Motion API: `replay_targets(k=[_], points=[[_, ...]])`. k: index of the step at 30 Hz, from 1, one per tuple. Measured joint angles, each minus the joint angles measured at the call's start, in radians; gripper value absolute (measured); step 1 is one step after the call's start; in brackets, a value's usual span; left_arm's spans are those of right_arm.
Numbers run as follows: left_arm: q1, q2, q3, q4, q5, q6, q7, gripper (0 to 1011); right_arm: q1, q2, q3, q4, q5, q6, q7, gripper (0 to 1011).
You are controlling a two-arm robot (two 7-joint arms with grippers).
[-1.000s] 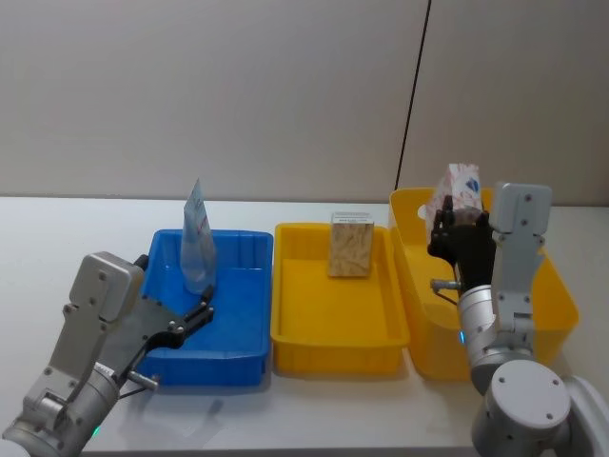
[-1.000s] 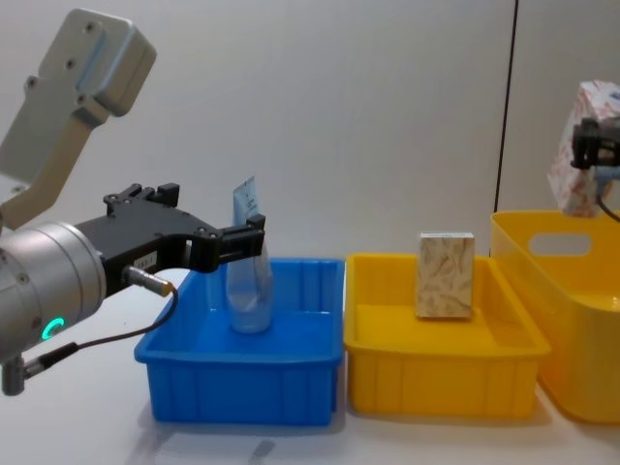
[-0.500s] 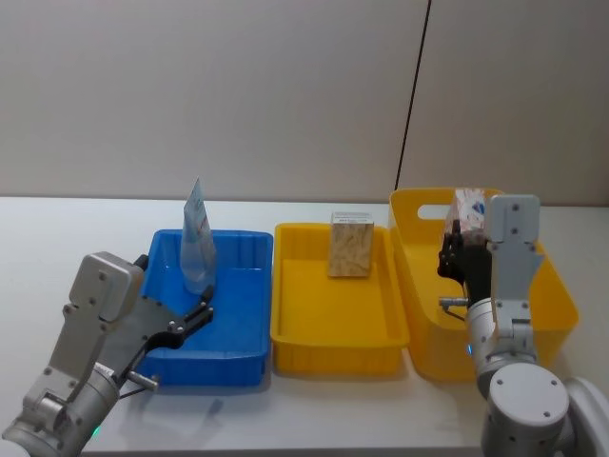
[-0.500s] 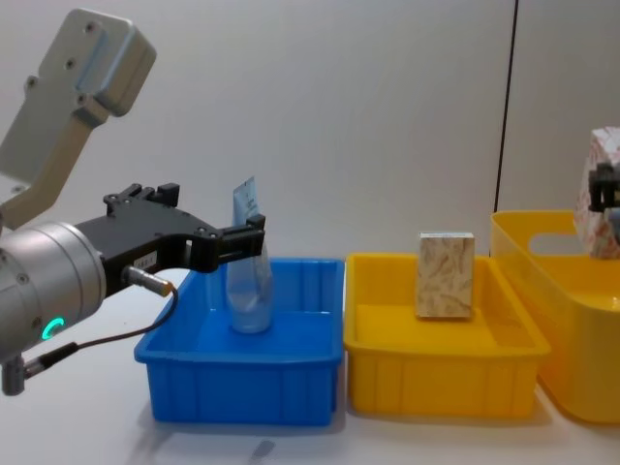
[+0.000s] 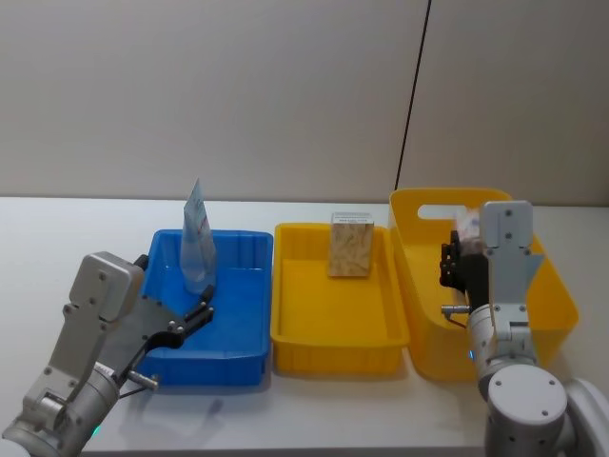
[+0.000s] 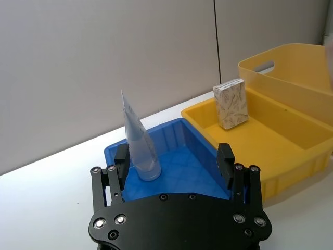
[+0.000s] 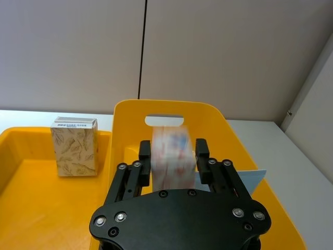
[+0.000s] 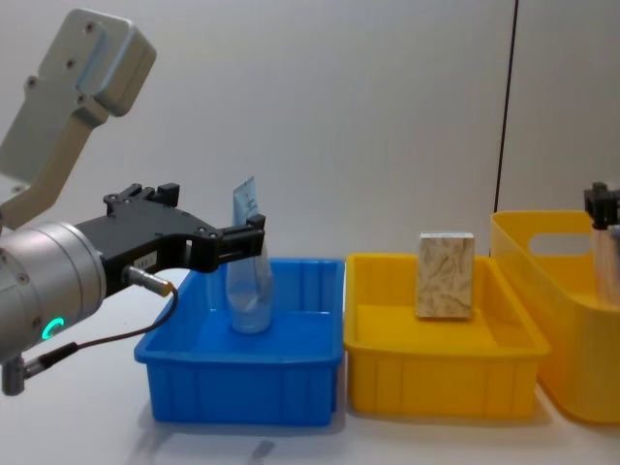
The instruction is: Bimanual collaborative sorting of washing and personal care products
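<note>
Here, left side first: the left gripper (image 5: 195, 317) hangs over the near part of the blue bin (image 5: 240, 348), jaws spread wide and empty. A light-blue squeeze tube (image 5: 196, 240) stands upright on its cap at the far end of that bin, just beyond the open fingers (image 6: 122, 159) and apart from them.

Centre: the shallow yellow tray (image 5: 335, 348) holds one cardboard box with a leaf print (image 5: 350, 245), standing on end against the far wall.

Right: the right gripper (image 7: 173, 152) is low inside the deep yellow bin (image 5: 563, 303), fingers opening to let go of a box with red and blue speckled print (image 7: 172, 158). In the right wrist view a second light-blue tube (image 7: 254, 179) lies on the bin floor beside the gripper; whether the speckled box touches it, I cannot tell.

Judgement: the step in hand looks like handling the speckled box at the deep bin.

Risks:
- As it is let go, the box may tip onto the tube below and come to rest crooked.
- The fingers could clip the bin wall on any lift, shifting the bin.
- On the left, a closing move that meets the tube off-centre would topple it, since it stands on a narrow cap.
</note>
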Motion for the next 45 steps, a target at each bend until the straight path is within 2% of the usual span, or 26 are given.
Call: replay_targets(k=[1, 4, 9, 18, 27, 39, 45], points=[[0.000, 0.000, 0.000, 0.000, 0.000, 0.000, 0.000, 1001, 0.000, 0.000, 0.000, 0.001, -0.001, 0.002, 0.000, 518], [0.000, 0.000, 0.000, 0.000, 0.000, 0.000, 0.000, 1001, 0.000, 0.000, 0.000, 0.002, -0.002, 0.004, 0.000, 588], [0.000, 0.000, 0.000, 0.000, 0.000, 0.000, 0.000, 1001, 0.001, 0.001, 0.000, 0.004, -0.004, 0.008, 0.001, 771], [0.000, 0.000, 0.000, 0.000, 0.000, 0.000, 0.000, 1001, 0.001, 0.001, 0.000, 0.005, -0.007, 0.011, 0.002, 993], [0.000, 0.000, 0.000, 0.000, 0.000, 0.000, 0.000, 1001, -0.009, 0.001, 0.010, -0.014, 0.010, -0.023, 0.025, 1003], [0.000, 0.000, 0.000, 0.000, 0.000, 0.000, 0.000, 1001, -0.047, -0.004, 0.046, -0.090, 0.112, -0.131, 0.118, 1003], [0.000, 0.000, 0.000, 0.000, 0.000, 0.000, 0.000, 1001, -0.051, 0.000, 0.044, -0.095, 0.116, -0.132, 0.121, 1003]])
